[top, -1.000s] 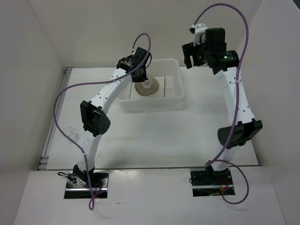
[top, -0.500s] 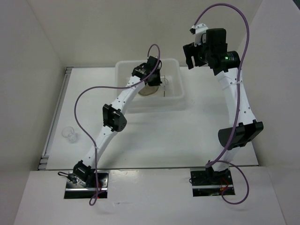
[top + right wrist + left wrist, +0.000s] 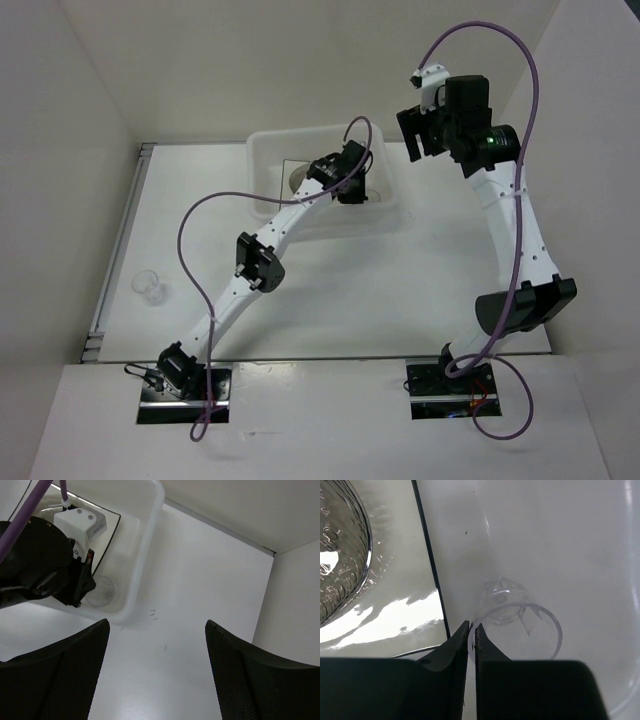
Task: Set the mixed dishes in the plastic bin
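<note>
1. Now, my left claw (image 3: 471,627) is clenched. Its two fingers (image 3: 451,652) stand almost together and pinch the thin wall of one tiny clear cup (image 3: 517,630), at the side of the rim nearest to me.
2. The cup hangs with its mouth toward my wrist and its base just beyond the tips, low over the floor of the plastic bin (image 3: 262,150). Whether the base touches the floor, I cannot tell.
3. Just beside the claw on its left lies the square plate (image 3: 395,595), flat in the bin. Further left on it sits one round greyish dish (image 3: 340,545). The cup is apart from the plate's dark rim, over bare floor.
4. I judge that the step in hand is the release: the fingers need only to part, with no travel sideways.
5. Outward, a second tiny cup (image 3: 150,287) stands on the table (image 3: 330,290), outside the bin, well apart from the claw and back toward my left base. My left arm is the nearer one for it.
6. My right claw (image 3: 415,140) hangs raised beyond the bin's right side, fingers wide apart, holding nothing.
</note>
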